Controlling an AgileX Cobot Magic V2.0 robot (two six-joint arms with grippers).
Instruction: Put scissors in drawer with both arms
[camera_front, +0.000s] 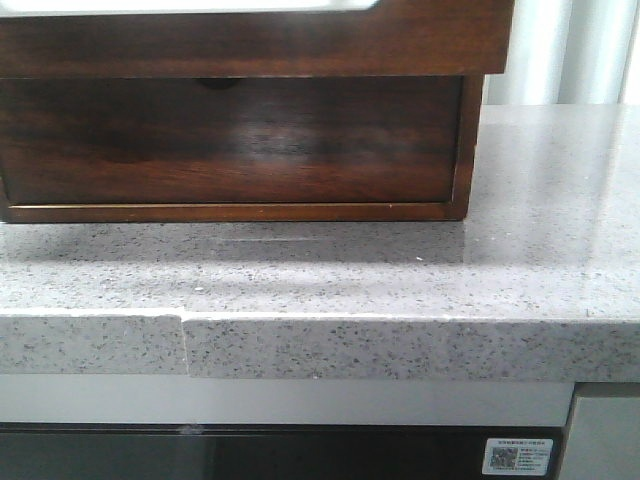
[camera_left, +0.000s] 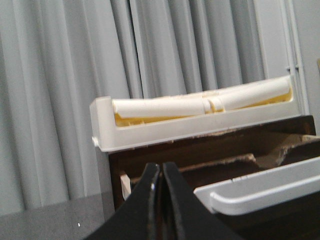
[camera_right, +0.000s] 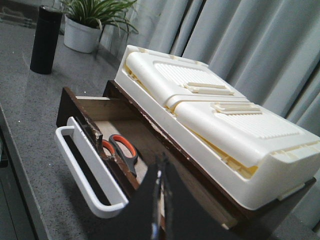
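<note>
In the right wrist view the drawer (camera_right: 75, 107) stands pulled out of its wooden casing (camera_right: 200, 185). The scissors (camera_right: 122, 150), grey with orange loops, lie inside it near its front wall. My right gripper (camera_right: 161, 162) is shut and empty, above the drawer and apart from the scissors. My left gripper (camera_left: 161, 167) is shut and empty, in front of the casing (camera_left: 150, 157), beside a white handle (camera_left: 260, 192). In the front view a dark wood front (camera_front: 230, 140) with a notch shows under the casing's top. No gripper shows there.
A white plastic box (camera_right: 210, 130) lies on top of the casing and also shows in the left wrist view (camera_left: 200, 120). A white loop handle (camera_right: 90, 175) hangs on the drawer front. A black bottle (camera_right: 46, 40) and a potted plant (camera_right: 85, 30) stand further along the speckled counter (camera_front: 400, 270).
</note>
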